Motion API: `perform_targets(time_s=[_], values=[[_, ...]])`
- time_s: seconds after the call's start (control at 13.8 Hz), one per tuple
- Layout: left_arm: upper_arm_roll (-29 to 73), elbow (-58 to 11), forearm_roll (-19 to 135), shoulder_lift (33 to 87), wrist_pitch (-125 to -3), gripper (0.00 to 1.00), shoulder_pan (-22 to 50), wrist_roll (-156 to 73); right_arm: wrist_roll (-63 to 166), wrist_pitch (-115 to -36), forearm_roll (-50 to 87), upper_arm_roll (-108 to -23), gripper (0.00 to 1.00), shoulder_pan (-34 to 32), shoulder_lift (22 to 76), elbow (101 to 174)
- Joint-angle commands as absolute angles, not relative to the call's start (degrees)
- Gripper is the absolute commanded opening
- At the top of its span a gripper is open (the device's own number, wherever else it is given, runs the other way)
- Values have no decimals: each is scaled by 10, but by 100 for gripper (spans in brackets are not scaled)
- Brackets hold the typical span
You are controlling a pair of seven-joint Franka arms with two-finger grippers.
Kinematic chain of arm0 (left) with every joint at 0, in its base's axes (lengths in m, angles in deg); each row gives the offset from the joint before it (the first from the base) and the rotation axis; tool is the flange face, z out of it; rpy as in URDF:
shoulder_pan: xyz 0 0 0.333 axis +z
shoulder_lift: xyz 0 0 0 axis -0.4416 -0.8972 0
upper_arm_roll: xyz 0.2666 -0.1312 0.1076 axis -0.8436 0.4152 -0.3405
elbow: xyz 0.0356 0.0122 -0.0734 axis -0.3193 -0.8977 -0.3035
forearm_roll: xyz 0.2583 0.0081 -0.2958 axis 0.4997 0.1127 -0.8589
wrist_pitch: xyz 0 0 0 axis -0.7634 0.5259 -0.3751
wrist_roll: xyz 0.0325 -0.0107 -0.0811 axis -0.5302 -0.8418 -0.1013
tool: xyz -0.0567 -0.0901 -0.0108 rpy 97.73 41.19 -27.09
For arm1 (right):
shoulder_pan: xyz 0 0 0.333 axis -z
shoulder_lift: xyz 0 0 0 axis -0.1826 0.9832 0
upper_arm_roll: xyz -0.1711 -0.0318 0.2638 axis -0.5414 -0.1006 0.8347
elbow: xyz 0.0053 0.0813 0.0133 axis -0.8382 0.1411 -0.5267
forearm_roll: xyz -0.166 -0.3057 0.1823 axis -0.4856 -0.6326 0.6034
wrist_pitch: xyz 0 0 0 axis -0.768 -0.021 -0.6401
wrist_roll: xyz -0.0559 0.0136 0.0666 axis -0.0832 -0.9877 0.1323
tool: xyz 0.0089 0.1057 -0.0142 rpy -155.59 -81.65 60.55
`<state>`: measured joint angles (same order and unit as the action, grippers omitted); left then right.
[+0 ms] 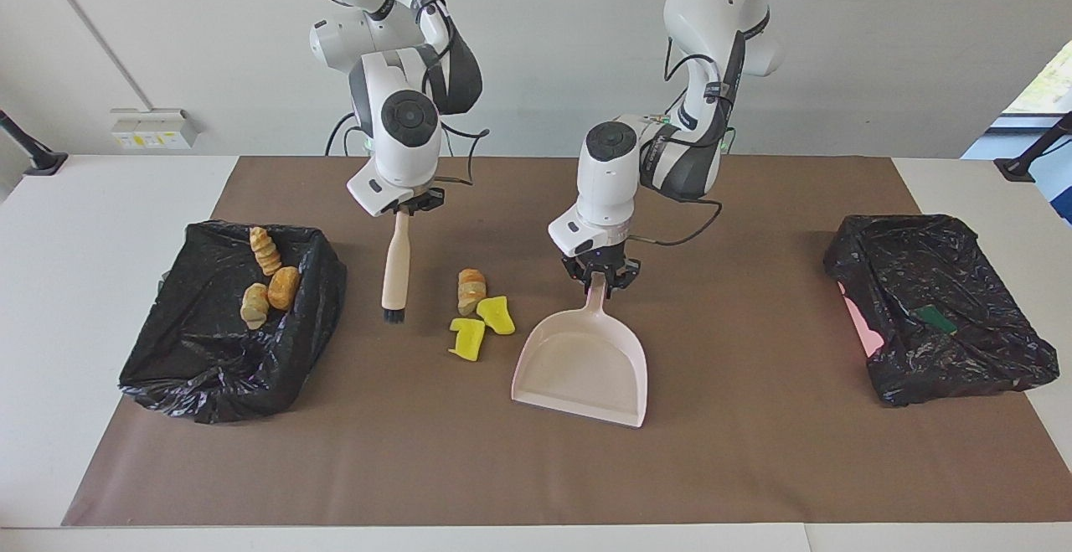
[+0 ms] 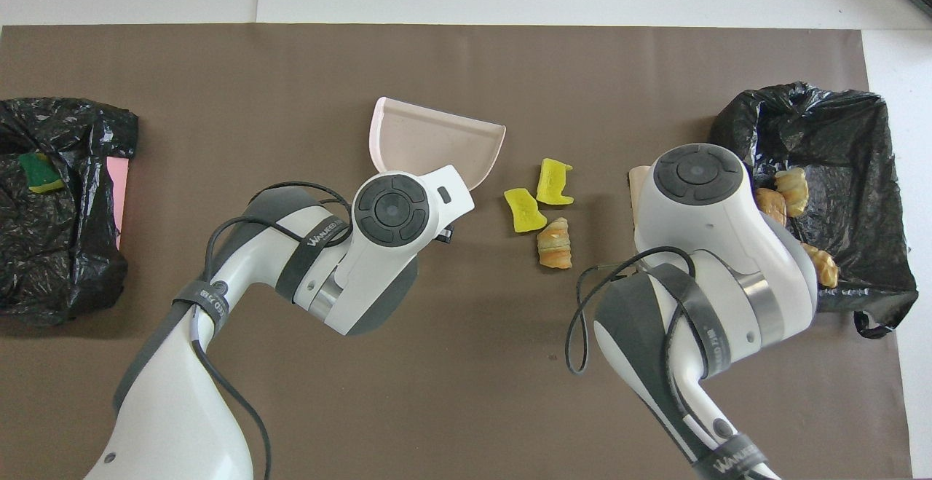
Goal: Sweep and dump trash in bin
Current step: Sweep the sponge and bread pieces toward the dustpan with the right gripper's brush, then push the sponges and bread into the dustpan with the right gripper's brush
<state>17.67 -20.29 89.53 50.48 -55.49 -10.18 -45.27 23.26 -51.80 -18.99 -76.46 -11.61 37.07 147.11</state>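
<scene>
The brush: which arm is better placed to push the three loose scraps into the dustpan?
Right. The right gripper holds the brush beside the scraps. The left gripper holds the dustpan, probably just steadying it.

- Three golden-brown ridged lumps (image 1: 268, 276) lying inside black-lined bin (image 1: 230, 322).
- One ridged lump (image 1: 471, 290) on mat, touching two yellow spongy chunks (image 1: 481, 326), beside pink dustpan (image 1: 582, 363).
</scene>
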Motion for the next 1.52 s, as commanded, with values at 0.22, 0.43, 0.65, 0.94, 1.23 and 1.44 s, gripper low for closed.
perform_targets(time_s=[0.22,0.43,0.65,0.94,1.23,1.44], values=[[175,-219,902,548,-535,0,-68,-334,270,-526,-199,-762,0,-101,353,1498],[175,-217,901,561,-491,0,-41,-144,273,-562,-193,-763,0,-101,350,1528],[175,-217,901,560,-482,0,-18,-8,261,-597,-192,-761,0,-110,346,1561],[175,-221,901,561,-474,0,3,212,257,-631,-164,-759,0,-136,346,1594],[176,-241,903,570,-486,0,-13,300,213,-699,-139,-758,0,-161,348,1631],[175,-264,909,580,-508,0,-25,300,204,-751,-86,-757,0,-187,366,1632]])
